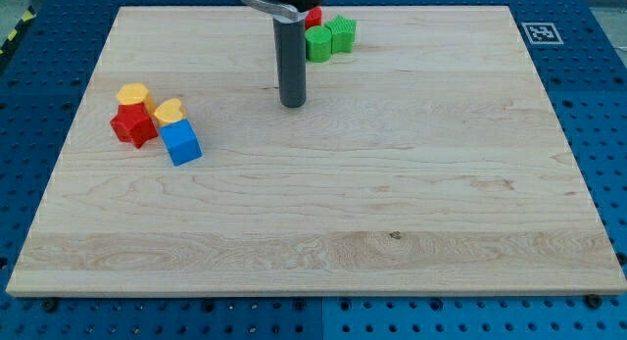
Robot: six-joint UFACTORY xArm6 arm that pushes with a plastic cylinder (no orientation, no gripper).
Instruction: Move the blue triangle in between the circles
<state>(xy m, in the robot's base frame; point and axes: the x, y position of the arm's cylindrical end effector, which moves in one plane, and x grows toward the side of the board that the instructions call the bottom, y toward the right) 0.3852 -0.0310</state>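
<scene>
- Wooden board [392, 232] on blue pegboard [20, 85].
- View's left cluster: yellow block [132, 94], hexagon-ish, touching red star-like block [133, 125] below it; yellow block no. 2 [168, 112], rounded, just beside; blue block [181, 142] touching it from below. We read it as a cube, not a clear triangle.
- Centre-top: our tip [293, 104] on bare board, well apart from left cluster. No jaws on this rod, so no open/closed state to give.
- Right of rod, top: red block [313, 17], partly hidden, shape unclear; two green blocks [319, 43] [342, 33] touching each other.
- Top-right corner: marker tag [542, 32].
</scene>
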